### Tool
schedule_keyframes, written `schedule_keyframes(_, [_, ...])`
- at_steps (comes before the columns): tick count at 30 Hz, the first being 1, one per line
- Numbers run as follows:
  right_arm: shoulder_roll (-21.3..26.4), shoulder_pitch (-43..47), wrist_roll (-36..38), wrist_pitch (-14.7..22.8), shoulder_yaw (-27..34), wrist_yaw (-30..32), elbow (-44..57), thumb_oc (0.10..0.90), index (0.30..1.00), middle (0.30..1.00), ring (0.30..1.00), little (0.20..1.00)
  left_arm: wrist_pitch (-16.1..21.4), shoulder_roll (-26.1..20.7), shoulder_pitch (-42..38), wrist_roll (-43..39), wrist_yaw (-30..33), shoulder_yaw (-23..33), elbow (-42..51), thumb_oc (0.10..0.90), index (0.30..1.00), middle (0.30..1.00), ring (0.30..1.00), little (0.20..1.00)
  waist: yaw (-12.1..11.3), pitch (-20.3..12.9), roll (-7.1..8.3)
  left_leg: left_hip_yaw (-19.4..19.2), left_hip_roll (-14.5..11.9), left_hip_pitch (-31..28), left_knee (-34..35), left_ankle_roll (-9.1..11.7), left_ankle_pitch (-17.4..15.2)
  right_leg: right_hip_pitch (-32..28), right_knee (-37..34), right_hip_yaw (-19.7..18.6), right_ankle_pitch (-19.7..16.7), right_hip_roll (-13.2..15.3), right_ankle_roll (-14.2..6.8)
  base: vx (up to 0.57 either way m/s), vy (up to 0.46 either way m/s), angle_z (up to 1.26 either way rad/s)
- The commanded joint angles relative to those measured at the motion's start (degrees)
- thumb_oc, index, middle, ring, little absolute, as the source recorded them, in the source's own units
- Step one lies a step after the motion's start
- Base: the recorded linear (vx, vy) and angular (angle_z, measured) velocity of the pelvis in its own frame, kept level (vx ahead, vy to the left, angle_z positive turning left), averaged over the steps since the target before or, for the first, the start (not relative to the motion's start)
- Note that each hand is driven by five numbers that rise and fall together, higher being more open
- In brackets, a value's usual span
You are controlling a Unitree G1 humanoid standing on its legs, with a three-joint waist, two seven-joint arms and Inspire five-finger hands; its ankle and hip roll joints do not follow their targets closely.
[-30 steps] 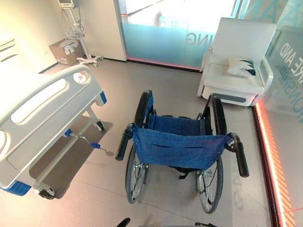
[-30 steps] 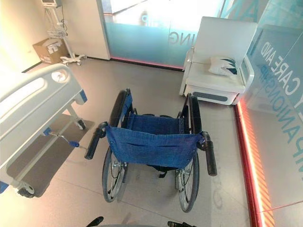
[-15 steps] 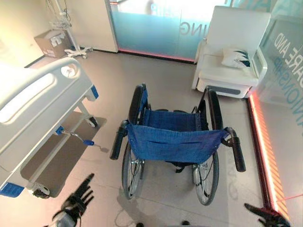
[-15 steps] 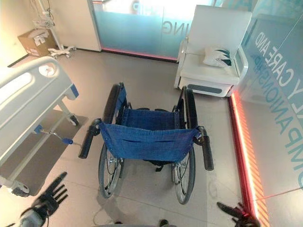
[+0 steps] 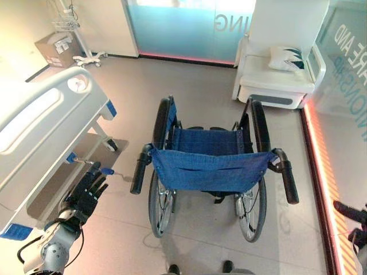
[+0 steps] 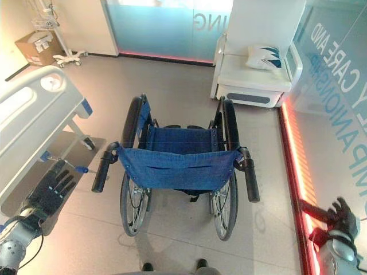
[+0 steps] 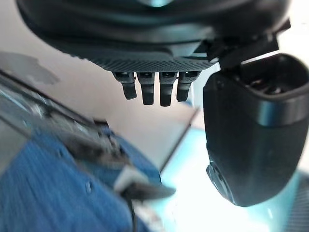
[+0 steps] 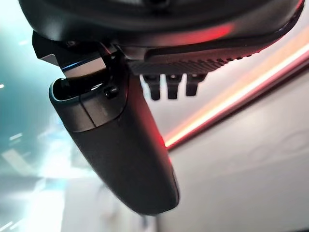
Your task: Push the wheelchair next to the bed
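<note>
A blue wheelchair [image 5: 213,169] stands on the grey floor [image 5: 200,80] in the middle of the scene, its back facing the near side and its two black push handles pointing toward the viewer. To its left is the white bed [image 5: 40,123], foot end nearest the chair, well apart from it. The left robot hand [image 5: 87,192] is raised near the bed's lower corner, fingers straight, touching nothing. The right robot hand [image 5: 351,213] shows at the near right edge, beside a red-lit strip along the glass wall. At the far right stands a white armchair [image 5: 278,69] with a cushion [image 5: 287,57] on it. A cardboard box [image 5: 53,48] sits far left.
</note>
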State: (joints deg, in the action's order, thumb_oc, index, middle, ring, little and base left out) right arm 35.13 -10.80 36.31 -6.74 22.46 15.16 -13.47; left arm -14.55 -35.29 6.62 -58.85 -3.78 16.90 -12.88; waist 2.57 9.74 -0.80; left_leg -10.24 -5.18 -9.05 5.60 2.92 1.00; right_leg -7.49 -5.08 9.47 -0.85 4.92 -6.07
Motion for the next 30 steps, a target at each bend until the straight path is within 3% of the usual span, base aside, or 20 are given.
schedule_keyframes(1, [6.15,6.41,-1.17,1.93,4.67,2.05,6.15,0.800,0.900,0.900,0.900,0.900,1.72,-3.22,-5.71,-3.02,-3.51,3.39,1.18,0.800,0.900,0.900,0.900,0.900,-0.16,-2.27,-1.10,0.45,-1.04,2.18,-0.67,0.47,-1.13,2.15,2.51,1.30,1.37,2.66,-0.99,0.00,0.000,0.00])
schedule_keyframes(7, [4.42,9.09,3.89,2.29,1.24,-2.77,13.83,0.800,0.900,0.900,0.900,0.900,-1.22,-3.62,-7.38,-5.32,-7.28,1.40,6.03,0.800,0.900,0.900,0.900,0.900,-0.15,-2.69,-1.33,-0.10,-1.03,2.17,-0.64,0.60,-1.05,2.15,2.38,1.58,1.31,2.85,-1.11,0.00,0.000,0.00])
schedule_keyframes(12, [3.40,9.54,9.73,3.19,-0.34,-6.94,17.76,0.800,0.900,0.900,0.900,0.900,-3.53,-5.83,-7.33,-1.70,-10.04,-0.11,9.25,0.800,0.900,0.900,0.900,0.900,-0.22,-2.83,-1.28,-0.45,-1.01,2.15,-0.75,0.61,-1.02,2.04,2.32,1.81,1.24,3.00,-1.25,0.00,0.000,0.00])
schedule_keyframes(19, [6.04,9.57,14.56,-0.82,-1.58,-10.71,19.95,0.800,0.900,0.900,0.900,0.900,-7.09,-11.36,-7.12,0.97,-14.43,-1.19,10.66,0.800,0.900,0.900,0.900,0.900,-0.31,-3.02,-1.17,-0.91,-0.84,2.25,-0.75,0.64,-1.00,2.19,2.15,2.01,1.00,3.02,-1.54,0.00,0.000,0.00])
schedule_keyframes(23, [7.17,8.25,18.21,-3.20,-1.68,-12.60,21.28,0.800,0.900,0.900,0.900,0.900,-7.85,-13.12,-6.25,-1.34,-15.18,-0.96,12.73,0.800,0.900,0.900,0.900,0.900,-0.34,-2.89,-1.08,-1.15,-0.86,2.29,-0.82,0.66,-0.86,2.18,2.16,2.26,0.90,3.03,-1.58,0.00,0.000,0.00])
schedule_keyframes(30, [8.84,7.46,22.88,-2.10,-3.65,-17.15,26.86,0.800,0.900,0.900,0.900,0.900,-6.95,-14.45,-4.56,-3.90,-14.02,-0.98,17.82,0.800,0.900,0.900,0.900,0.900,-0.88,-2.75,-0.76,-1.08,-0.90,2.49,-0.90,0.77,-0.71,2.09,2.20,2.89,0.92,2.88,-1.51,0.00,0.000,0.00])
